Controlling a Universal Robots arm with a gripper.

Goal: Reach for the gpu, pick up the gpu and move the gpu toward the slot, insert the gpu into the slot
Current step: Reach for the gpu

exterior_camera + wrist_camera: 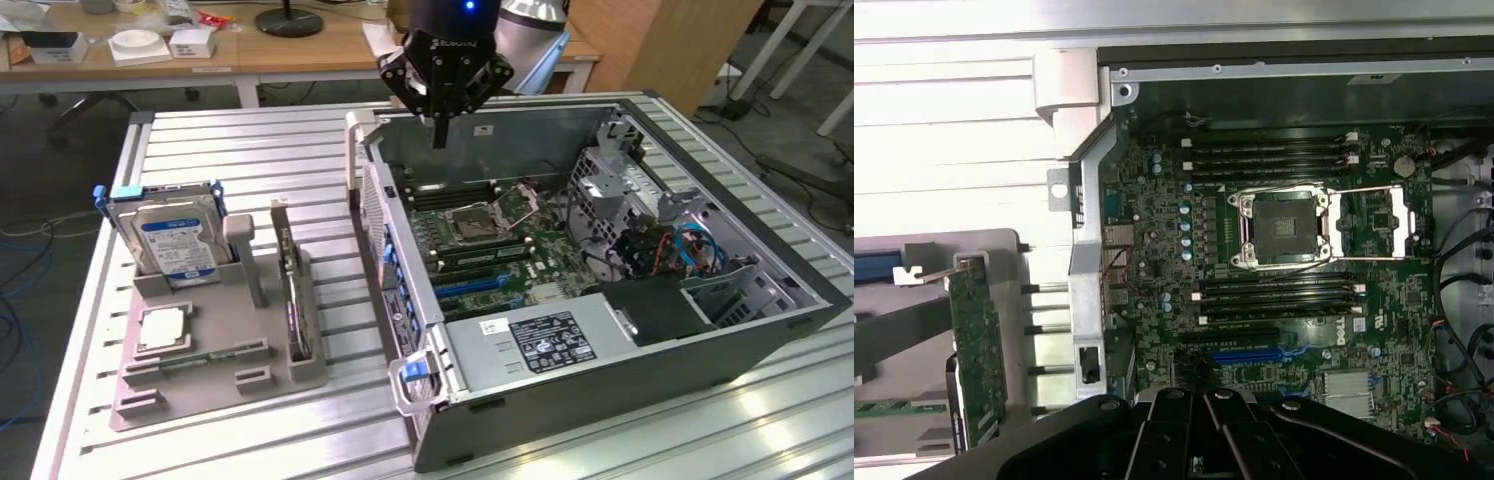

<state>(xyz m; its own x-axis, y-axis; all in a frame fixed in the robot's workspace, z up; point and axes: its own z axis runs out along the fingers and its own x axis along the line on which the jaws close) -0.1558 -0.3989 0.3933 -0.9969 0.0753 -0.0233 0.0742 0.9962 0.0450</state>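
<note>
Tool (438,132) hangs closed and empty over the computer case (667,392), well apart from the gpu (291,290).

The gpu (286,285) stands in the rack (200,388), beside the computer case (667,395).

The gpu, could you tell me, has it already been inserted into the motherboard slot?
No, the gpu stands upright in the grey holder, outside the computer case.
</note>
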